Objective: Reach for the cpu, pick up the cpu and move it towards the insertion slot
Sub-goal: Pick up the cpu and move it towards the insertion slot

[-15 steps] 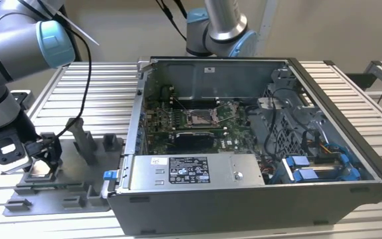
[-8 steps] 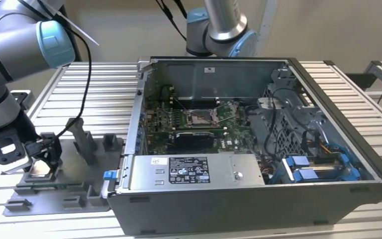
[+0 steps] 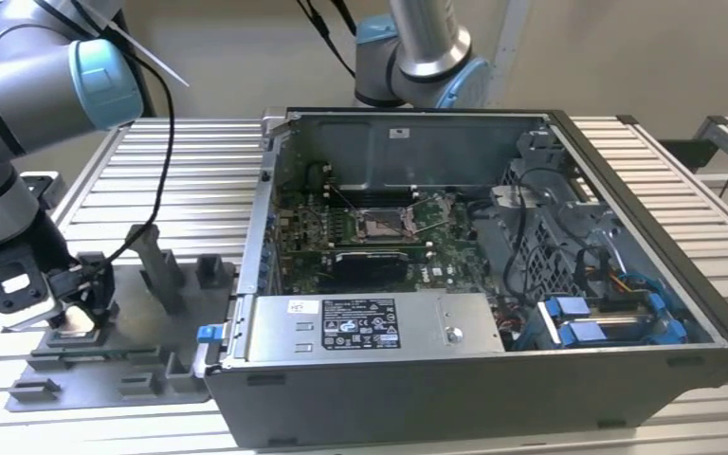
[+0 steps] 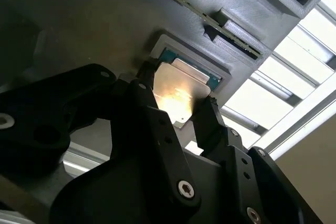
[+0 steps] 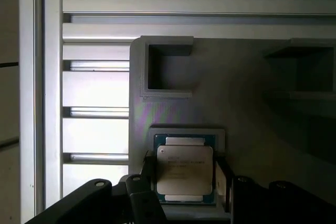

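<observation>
Arm's bent low at approx 8 o'clock in the exterior view, with the hand (image 3: 77, 313) down on the grey fixture plate (image 3: 111, 384). That plate lies on the slatted desk (image 3: 187, 171). In the first wrist view the cpu (image 5: 185, 176) lies silver face up in a shallow square nest (image 5: 186, 131) of the plate, w/ a green edge showing round the lid. The black fingers (image 5: 148, 169) sit one on each of two opposite edges, no gap visible either side. So the hand is clamped on the cpu, which sits flat in the nest, not lifted. The open PC case (image 3: 491, 379) fills centre to 4 o'clock, just beside the plate. The insertion slot (image 3: 383, 224) is inside it on the green board, approx 2 o'clock from the hand & well apart, a silver frame round a dark centre.
</observation>
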`<state>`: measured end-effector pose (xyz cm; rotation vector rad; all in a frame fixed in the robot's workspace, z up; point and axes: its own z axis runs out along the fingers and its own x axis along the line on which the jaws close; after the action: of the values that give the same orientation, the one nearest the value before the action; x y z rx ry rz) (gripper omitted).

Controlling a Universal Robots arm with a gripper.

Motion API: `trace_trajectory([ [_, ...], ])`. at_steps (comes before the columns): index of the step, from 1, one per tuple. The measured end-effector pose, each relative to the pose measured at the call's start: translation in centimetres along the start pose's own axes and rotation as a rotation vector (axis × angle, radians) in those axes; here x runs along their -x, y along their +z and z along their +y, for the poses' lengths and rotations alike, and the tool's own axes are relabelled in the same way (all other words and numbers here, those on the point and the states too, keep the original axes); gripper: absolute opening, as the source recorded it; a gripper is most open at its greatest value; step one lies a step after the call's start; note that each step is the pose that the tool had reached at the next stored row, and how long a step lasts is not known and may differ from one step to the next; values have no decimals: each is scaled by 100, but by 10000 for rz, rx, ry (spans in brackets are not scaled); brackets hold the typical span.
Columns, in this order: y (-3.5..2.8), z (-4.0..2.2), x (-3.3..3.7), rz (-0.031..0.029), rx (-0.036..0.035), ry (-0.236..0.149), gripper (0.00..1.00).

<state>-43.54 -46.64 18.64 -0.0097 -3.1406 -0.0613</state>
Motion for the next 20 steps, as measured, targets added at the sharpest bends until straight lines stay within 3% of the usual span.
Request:
trace_trajectory([
  [14, -1, 0, 1, -5, 3, 0, 0],
  [20, -53, 2, 0, 0, 0, 0, 0],
])
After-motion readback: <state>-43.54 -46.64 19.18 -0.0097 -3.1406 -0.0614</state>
